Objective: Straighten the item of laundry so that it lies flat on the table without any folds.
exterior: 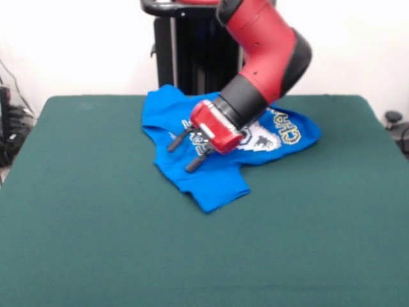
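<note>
The item of laundry (214, 182), a bright blue T-shirt, lies rumpled on the far middle of the dark green table (96, 224). Part of it is folded over, and white-and-yellow lettering (285, 130) shows on its right side. My gripper (181, 157) hangs tilted over the shirt's left half, with the red wrist behind it hiding part of the print. It is open, the two dark fingers (177, 141) stand apart, and nothing lies between them. Whether the tips touch the cloth I cannot tell.
Green table top stretches wide on the left, right and near sides of the shirt. Cables and dark gear (9, 125) sit off the table's left edge. A small dark object (393, 119) lies beyond its right edge.
</note>
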